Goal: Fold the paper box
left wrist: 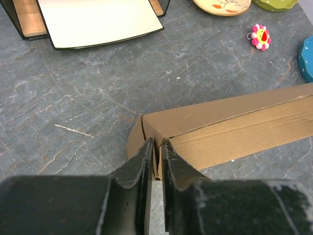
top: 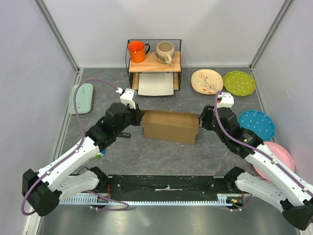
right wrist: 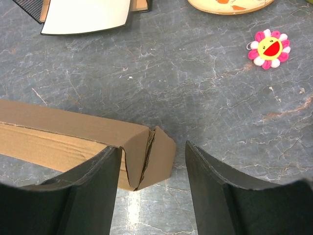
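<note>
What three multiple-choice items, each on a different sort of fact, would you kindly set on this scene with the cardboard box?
1. Where is the paper box?
A. on a pink plate
B. above the grey table
C. in the white tray

2. What colour is the left mug on the wooden shelf?
A. blue
B. orange
C. black

3. How do the jaws of the right gripper stand?
A. shut on a mug
B. shut tight and empty
C. wide apart

Answers:
1 B: the top view shows it held up above the bare tabletop by the left gripper.
2 B: it is plainly orange, beside a beige mug.
3 C: the right wrist view shows bare table between one finger and the box's end.
</note>
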You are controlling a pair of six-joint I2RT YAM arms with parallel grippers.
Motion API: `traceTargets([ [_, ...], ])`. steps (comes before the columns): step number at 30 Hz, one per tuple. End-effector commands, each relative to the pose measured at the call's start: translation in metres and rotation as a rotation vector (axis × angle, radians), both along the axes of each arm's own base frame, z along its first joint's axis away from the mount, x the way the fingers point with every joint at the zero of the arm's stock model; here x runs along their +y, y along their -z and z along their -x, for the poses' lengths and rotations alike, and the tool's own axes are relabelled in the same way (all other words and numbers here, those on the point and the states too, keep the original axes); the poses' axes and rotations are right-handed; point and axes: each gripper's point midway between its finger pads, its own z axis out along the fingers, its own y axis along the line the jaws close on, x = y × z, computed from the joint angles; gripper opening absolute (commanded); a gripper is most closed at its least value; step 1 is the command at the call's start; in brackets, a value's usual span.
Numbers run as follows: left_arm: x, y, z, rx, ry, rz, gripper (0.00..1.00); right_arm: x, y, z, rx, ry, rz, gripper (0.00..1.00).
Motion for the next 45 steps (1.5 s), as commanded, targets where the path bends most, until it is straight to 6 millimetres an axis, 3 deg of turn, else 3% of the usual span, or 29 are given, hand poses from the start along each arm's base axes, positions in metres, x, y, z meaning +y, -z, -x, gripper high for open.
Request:
traceTargets([
  [1,-0.002,-0.022,-0.001,-0.030,0.003,0.037,0.20,0.002,-0.019,-0.003,-0.053,-0.007,-0.033,0.62],
  [7,0.000,-0.018,0.002,-0.023,0.007,0.031,0.24,0.000,-0.016,0.003,-0.040,-0.023,-0.021,0.61],
  [14,-0.001,-0.013,0.003,-0.011,0.006,0.030,0.23,-0.005,-0.003,0.009,-0.019,-0.029,0.006,0.40],
  [20,-0.001,-0.013,0.004,-0.009,0.007,0.037,0.23,-0.006,0.008,0.011,0.000,-0.037,0.027,0.33],
  [28,-0.002,-0.011,0.006,0.002,0.012,0.045,0.23,-0.003,0.023,0.017,0.033,-0.069,0.031,0.35],
  [36,-0.004,-0.008,0.006,0.014,0.016,0.047,0.23,-0.005,0.024,0.017,0.030,-0.062,0.028,0.18],
  [40,-0.004,-0.009,0.006,0.014,0.017,0.056,0.23,-0.005,0.030,0.018,0.046,-0.058,0.039,0.00],
  [45,-0.006,-0.008,0.008,0.021,0.025,0.069,0.23,-0.009,0.056,0.022,0.100,-0.024,0.036,0.00],
])
